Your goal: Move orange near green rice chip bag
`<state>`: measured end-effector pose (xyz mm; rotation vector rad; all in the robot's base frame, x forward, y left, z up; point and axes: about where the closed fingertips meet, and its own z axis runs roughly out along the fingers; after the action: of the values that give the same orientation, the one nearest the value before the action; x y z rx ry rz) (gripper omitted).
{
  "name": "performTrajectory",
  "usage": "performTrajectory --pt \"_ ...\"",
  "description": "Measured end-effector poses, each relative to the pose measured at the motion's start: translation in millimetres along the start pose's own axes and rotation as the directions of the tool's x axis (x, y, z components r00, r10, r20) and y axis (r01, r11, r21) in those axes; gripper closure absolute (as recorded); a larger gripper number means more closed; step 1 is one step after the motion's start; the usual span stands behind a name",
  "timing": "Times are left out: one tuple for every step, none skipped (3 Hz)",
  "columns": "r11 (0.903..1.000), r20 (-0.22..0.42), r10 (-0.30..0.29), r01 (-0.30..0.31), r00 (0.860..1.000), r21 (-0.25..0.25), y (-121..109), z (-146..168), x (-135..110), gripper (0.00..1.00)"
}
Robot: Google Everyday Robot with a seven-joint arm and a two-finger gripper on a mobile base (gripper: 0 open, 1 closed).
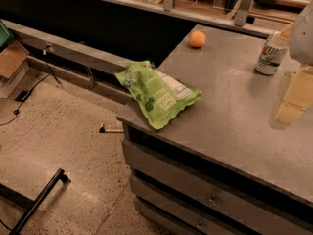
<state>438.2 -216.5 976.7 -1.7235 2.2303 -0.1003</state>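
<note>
The orange (197, 39) sits on the grey counter (230, 111) near its far left corner. The green rice chip bag (157, 95) lies crinkled at the counter's near left edge, partly overhanging it, with its white label panel facing up. My gripper (291, 102) hangs at the right edge of the view, above the counter's right side. It is well to the right of the bag and nearer than the orange, and holds nothing that I can see.
A green-and-white drink can (270, 54) stands on the counter at the far right, just behind my gripper. Drawers (210, 199) run below the counter's front. To the left the counter drops to a speckled floor (58, 146) with a low ledge.
</note>
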Motion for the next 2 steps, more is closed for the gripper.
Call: performTrajectory --pt "1.0 0.0 0.0 0.0 1.0 0.0 0.0 0.0 0.0 0.0" --pt "0.9995 0.022 0.007 -0.008 1.0 0.032 -31.4 1.2 -4.2 0.0"
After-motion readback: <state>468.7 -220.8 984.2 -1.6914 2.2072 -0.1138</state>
